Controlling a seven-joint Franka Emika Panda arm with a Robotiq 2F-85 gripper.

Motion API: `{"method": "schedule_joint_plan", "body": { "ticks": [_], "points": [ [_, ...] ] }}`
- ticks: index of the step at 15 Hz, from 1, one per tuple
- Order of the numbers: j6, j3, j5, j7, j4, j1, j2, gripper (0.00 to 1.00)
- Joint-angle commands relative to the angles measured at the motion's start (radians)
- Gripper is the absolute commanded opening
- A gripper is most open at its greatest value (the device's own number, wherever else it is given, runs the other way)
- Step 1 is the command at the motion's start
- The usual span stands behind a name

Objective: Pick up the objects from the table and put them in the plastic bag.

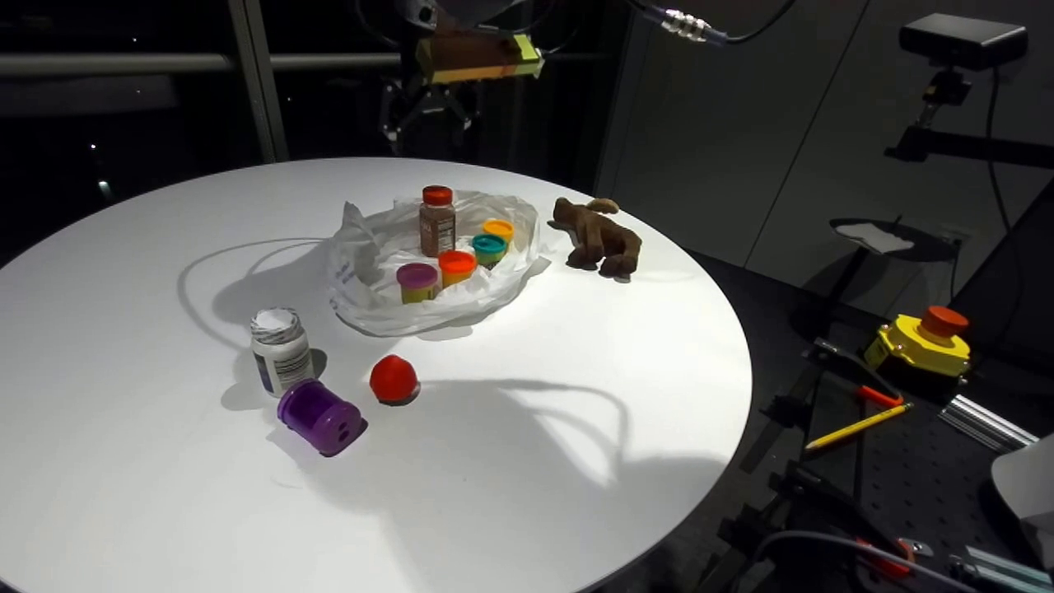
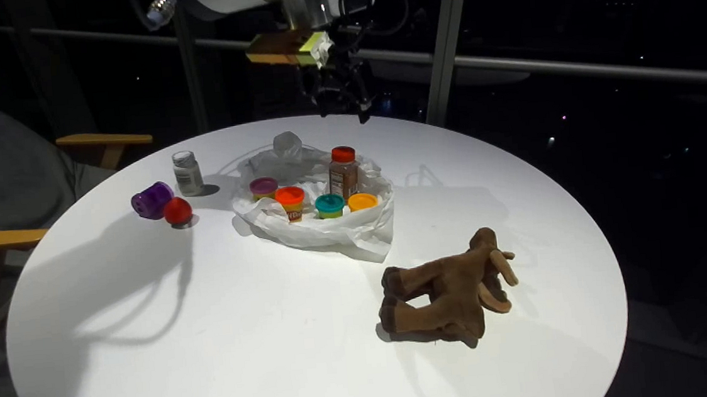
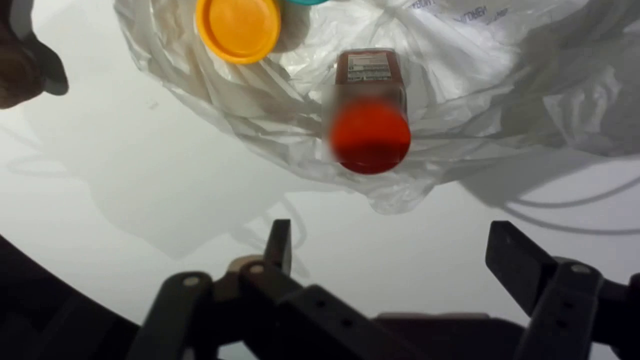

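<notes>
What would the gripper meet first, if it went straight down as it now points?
Probably the red lid of the upright bottle in the bag; both exterior views show it below the open gripper. Depth is unclear, so it could miss.

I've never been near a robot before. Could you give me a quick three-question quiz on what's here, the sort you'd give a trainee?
1. True or false: the gripper stands open, with nothing between its fingers.

2. Where is the red-capped bottle relative to the plastic bag? A) underneath it; B) inside it; C) beside it.

3. How many objects can you see on the table outside the bag?

Key: 1. True. 2. B. 3. Four: the white bottle, purple container, small red object and brown toy animal.
</notes>
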Motion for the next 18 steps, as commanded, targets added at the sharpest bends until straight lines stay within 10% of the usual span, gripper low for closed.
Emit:
{"method": "schedule_joint_plan", "body": {
  "ticks": [1,8,18],
  "points": [
    [-0.062,0.012,-0.013,0.025,-0.088,0.046,-0.129,1.0],
    [-0.243,0.112,0.002,0.13,-0.076,0.136,-0.099,1.0],
    [-0.129,0.213,0.062,0.143,-0.041,0.174,-0.033,1.0]
  ]
}}
